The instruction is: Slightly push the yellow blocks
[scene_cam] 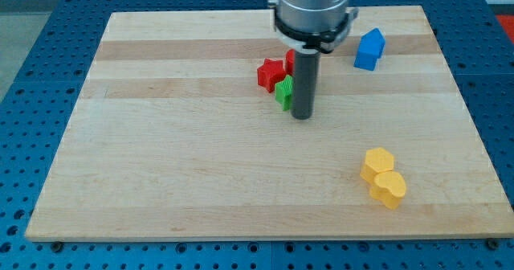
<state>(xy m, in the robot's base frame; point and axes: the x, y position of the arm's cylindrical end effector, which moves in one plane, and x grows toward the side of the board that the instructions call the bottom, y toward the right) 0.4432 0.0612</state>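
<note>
Two yellow blocks lie touching at the view's lower right: a yellow hexagon (377, 163) and, just below it to the right, a yellow heart-like block (389, 188). My tip (302, 116) rests on the board near the middle top, well up and to the left of the yellow blocks. It stands right beside a small green block (283, 92), on that block's right side. A red star block (271, 73) sits just up and left of the green one, and another red block (290, 59) is partly hidden behind the rod.
Two blue blocks, a cube and a triangular one, stand touching at the view's upper right. The wooden board (161, 157) lies on a blue perforated table. The arm's grey body hangs over the board's top middle.
</note>
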